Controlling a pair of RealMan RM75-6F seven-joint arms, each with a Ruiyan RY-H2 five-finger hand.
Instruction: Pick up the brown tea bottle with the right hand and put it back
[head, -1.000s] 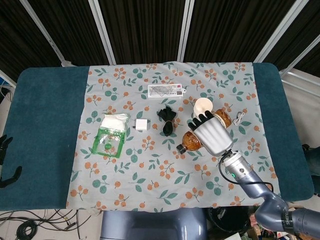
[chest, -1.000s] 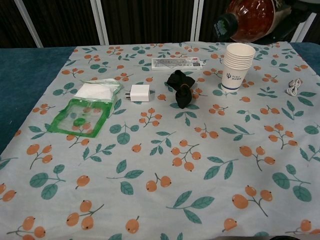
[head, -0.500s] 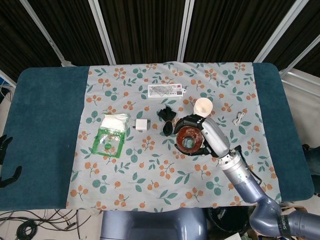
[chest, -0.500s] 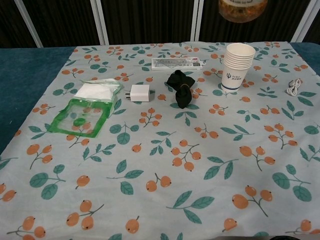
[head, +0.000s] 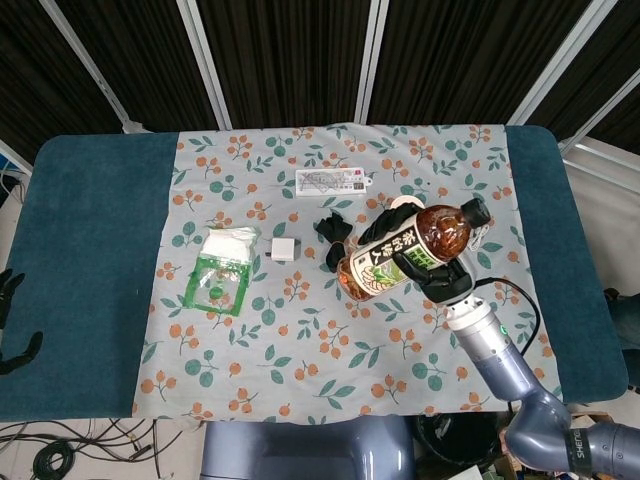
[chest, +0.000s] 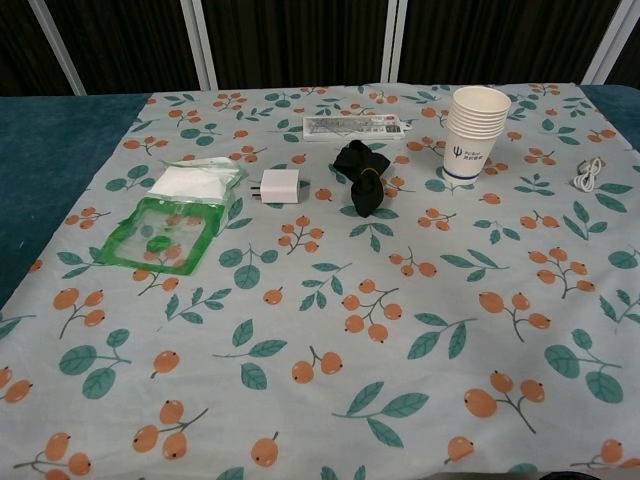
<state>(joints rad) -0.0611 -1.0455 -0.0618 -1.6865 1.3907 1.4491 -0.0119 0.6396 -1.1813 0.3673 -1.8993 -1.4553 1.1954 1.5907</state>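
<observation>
The brown tea bottle (head: 405, 250) hangs well above the table in the head view, lying tilted with its dark cap to the upper right and its base to the lower left, label facing up. My right hand (head: 445, 278) grips it from underneath; dark fingers (head: 432, 272) show along the bottle's upper side and the thumb lies over its label, with the grey forearm running to the lower right. Neither the bottle nor that hand appears in the chest view. My left hand (head: 10, 295) shows only as dark, spread fingers off the table's left edge, holding nothing.
On the floral cloth (chest: 330, 300) stand a stack of paper cups (chest: 474, 130), a black bundle (chest: 362, 180), a white charger (chest: 279, 186), a green pouch (chest: 165, 235), a flat white pack (chest: 354, 127) and a white cable (chest: 586, 176).
The right hand has turned the bottle over: first its neck pointed lower left, then its base faced the camera, now the cap points upper right. It has risen out of the chest view.
</observation>
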